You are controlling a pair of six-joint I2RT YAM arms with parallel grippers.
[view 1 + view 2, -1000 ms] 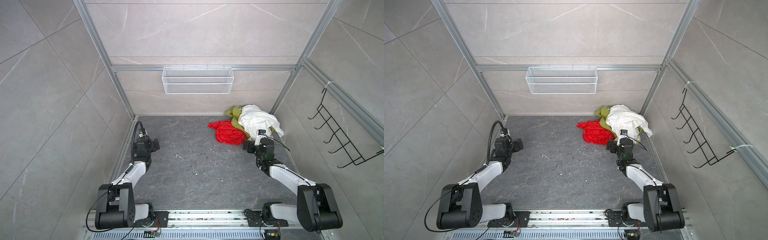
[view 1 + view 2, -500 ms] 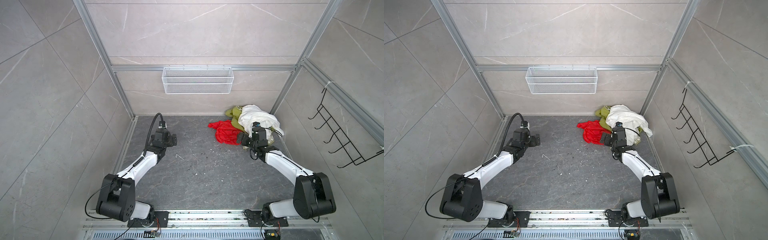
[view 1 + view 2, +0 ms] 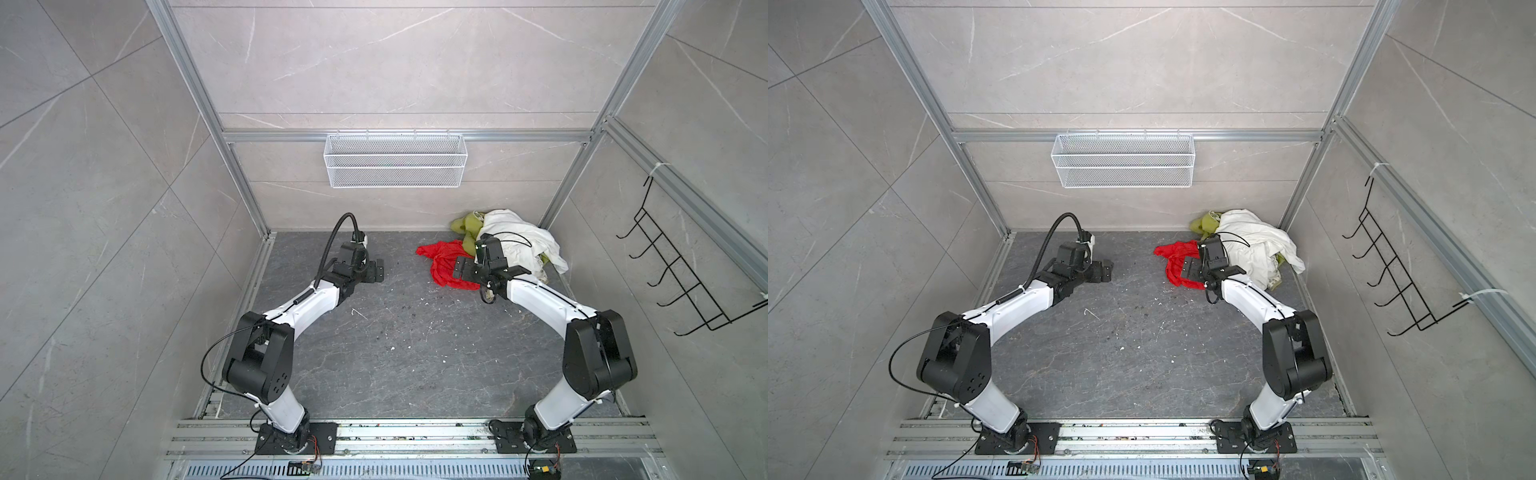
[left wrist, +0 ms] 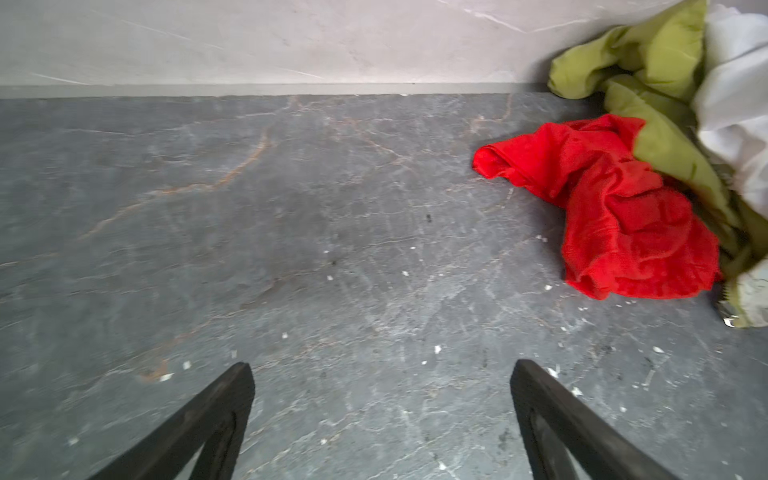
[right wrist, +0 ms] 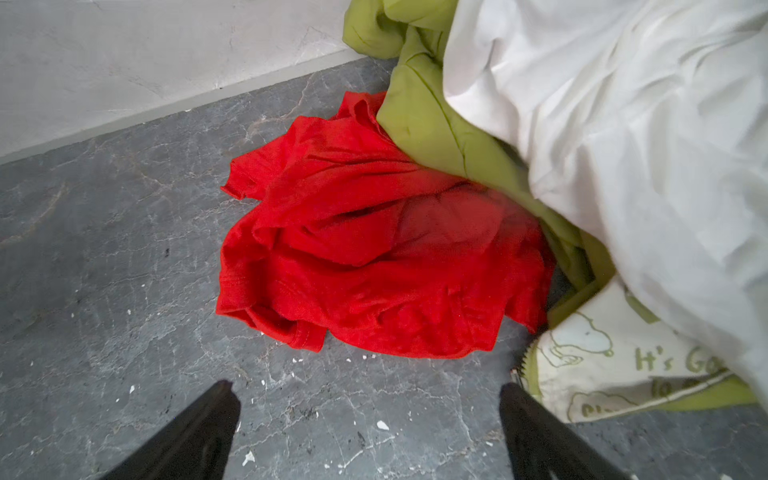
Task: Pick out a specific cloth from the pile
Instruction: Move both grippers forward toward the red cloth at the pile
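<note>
The right gripper (image 5: 370, 399) hangs with fingers (image 5: 199, 424) spread wide and empty, the red cloth (image 5: 365, 266) lying just beyond their tips on the dark floor (image 5: 104, 249). The left gripper (image 4: 380, 380), fingers also wide, stands well apart over bare floor. Farther back, the cloth's far edge is tucked under the olive-green garment (image 5: 428, 120) and white garment (image 5: 623, 145) of the pile (image 3: 509, 239) in the corner.

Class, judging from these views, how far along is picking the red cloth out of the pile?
Done: nothing lifted. The red cloth lies on the floor, its edge tucked under the green garment. In hand: the open right gripper points at it, close, empty; the left gripper is open, farther off. Left: grasp it and pull it free.
</note>
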